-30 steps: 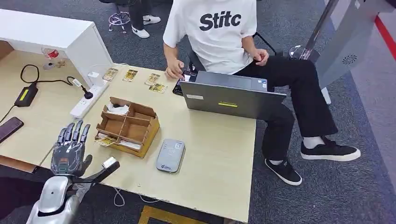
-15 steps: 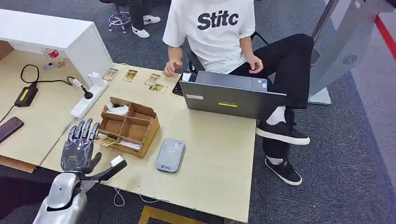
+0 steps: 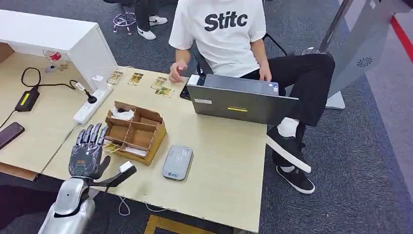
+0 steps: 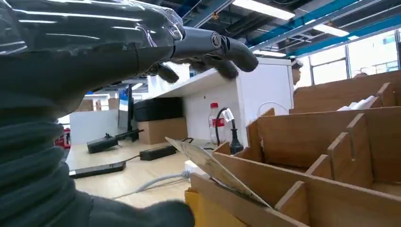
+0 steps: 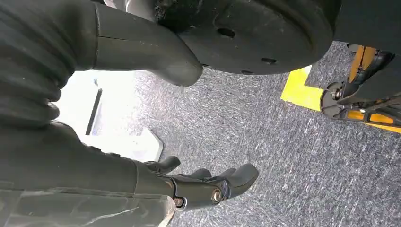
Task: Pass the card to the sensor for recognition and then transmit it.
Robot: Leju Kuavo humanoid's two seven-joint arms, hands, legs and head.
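A yellow card (image 3: 111, 146) leans out of the front compartment of the brown cardboard box (image 3: 151, 134) on the table. In the left wrist view the card (image 4: 213, 171) sticks up over the box wall (image 4: 331, 156). My left hand (image 3: 86, 152) hovers just left of the box, fingers spread and holding nothing; its fingers (image 4: 208, 45) reach above the card. The grey card sensor (image 3: 178, 162) lies flat to the right of the box. My right hand (image 5: 189, 185) hangs over grey carpet with nothing in it.
A person sits behind an open laptop (image 3: 241, 103) at the far table edge. Several cards (image 3: 146, 83) lie near the person's hand. A white power strip (image 3: 90, 105), a power adapter (image 3: 27, 99), a phone (image 3: 9, 134) and a white shelf (image 3: 73, 41) stand to the left.
My left hand has moved forward and right, closer to the box and its card. The person has lifted a hand from the table and crossed one leg over the other.
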